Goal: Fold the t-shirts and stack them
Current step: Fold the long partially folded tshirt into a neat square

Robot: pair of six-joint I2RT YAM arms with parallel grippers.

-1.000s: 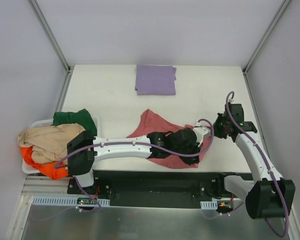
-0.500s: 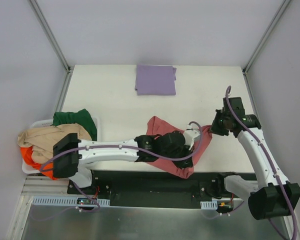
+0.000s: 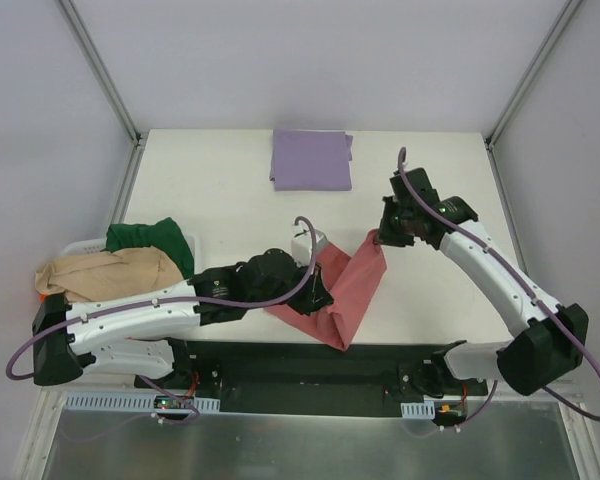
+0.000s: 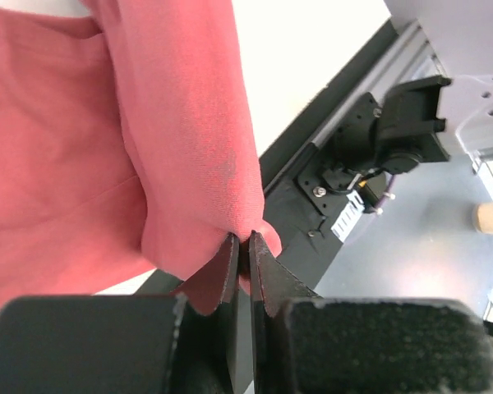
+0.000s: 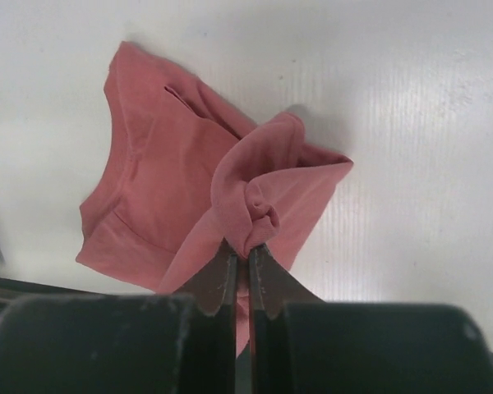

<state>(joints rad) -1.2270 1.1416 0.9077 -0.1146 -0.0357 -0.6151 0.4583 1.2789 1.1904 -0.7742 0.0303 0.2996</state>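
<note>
Both arms have swung leftward in the last second, the left gripper [image 4: 245, 241] and right gripper [image 5: 246, 249] each clamped on a fold of the red shirt [image 3: 352, 290], stretching it above the table's [image 3: 220, 200] near middle, so I'd say it's being spread, not yet folded.

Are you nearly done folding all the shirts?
Not yet. One purple shirt lies folded at the far edge of the table. The left gripper and the right gripper each pinch the red shirt, which is bunched, not folded. A green shirt and a tan shirt sit crumpled in the basket, waiting.
</note>
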